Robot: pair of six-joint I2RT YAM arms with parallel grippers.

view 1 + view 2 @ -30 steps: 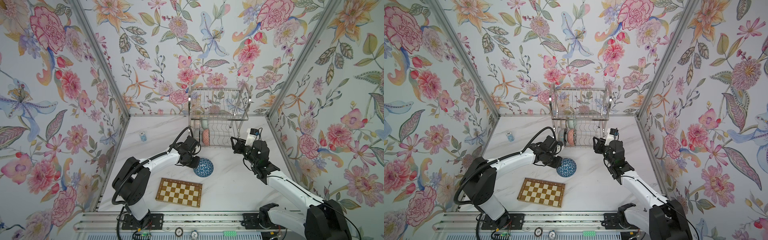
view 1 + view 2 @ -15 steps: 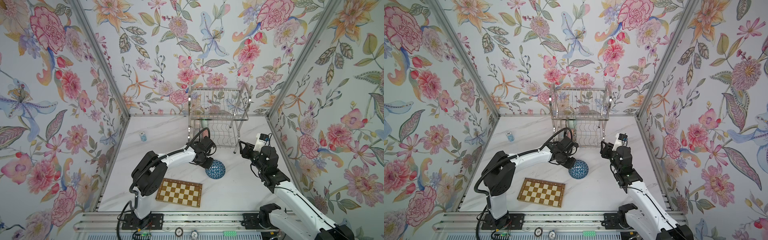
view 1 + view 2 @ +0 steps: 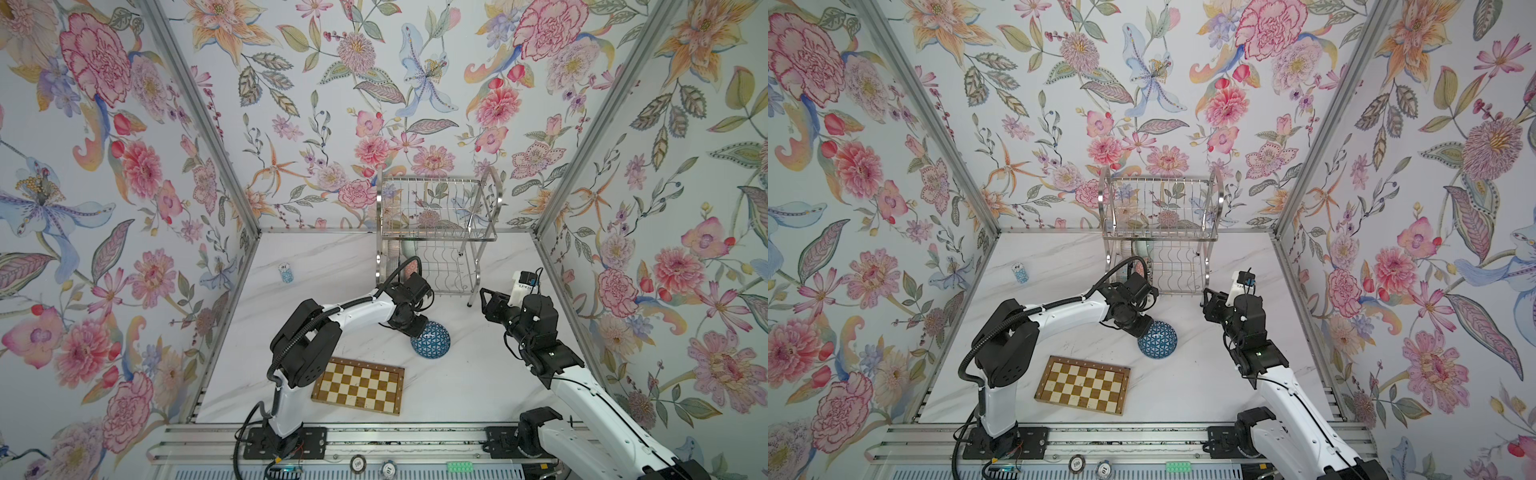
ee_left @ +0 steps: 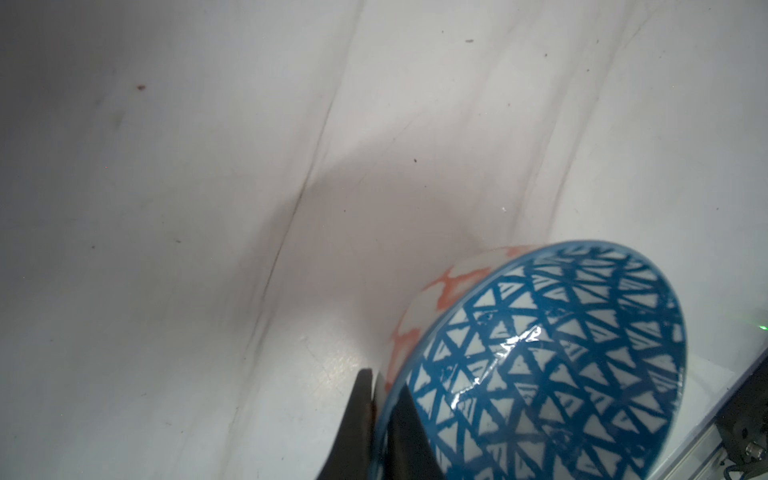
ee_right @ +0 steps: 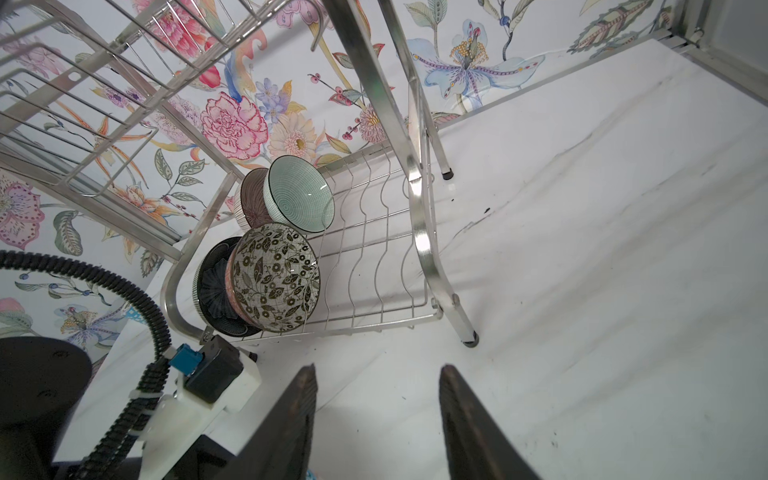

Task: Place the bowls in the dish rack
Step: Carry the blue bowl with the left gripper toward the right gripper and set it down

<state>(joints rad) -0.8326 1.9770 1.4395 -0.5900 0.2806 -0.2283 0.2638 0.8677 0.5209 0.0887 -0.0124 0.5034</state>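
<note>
Far left on the worktop (image 3: 332,266), a small blue-and-white can (image 3: 286,272) stands alone, well apart from the work. Nearer the front edge a checkered board (image 3: 358,385) lies flat with nothing on it. Just past its far right corner, the left pincer (image 4: 380,386) pinches the rim of the blue lattice bowl (image 3: 430,340), one finger inside the wall and one on the red-patterned outside, pressed tight on the thin edge. The bowl is tilted, hollow facing up in both top views. Cannot tell whether its foot clears the worktop. It is in front of the dish rack (image 3: 436,237), not yet in it. The right wrist view shows four bowls on edge at one end of the lower tier: dark navy bowl (image 5: 214,286) against floral bowl (image 5: 276,276), and farther back pink-lined bowl (image 5: 253,199) against pale green bowl (image 5: 301,199). The slots beside them are free. Right of the rack's front leg, the right pincer (image 5: 378,370) hovers spread and empty, facing the lower tier. Judgement: glazed ceramic, stiff, light enough for a rim pinch, but slick and easily chipped. A one-sided hold lets it swing, so bite deep on the rim wall. Seat it gently between the wavy wires, clear of its neighbours.
</note>
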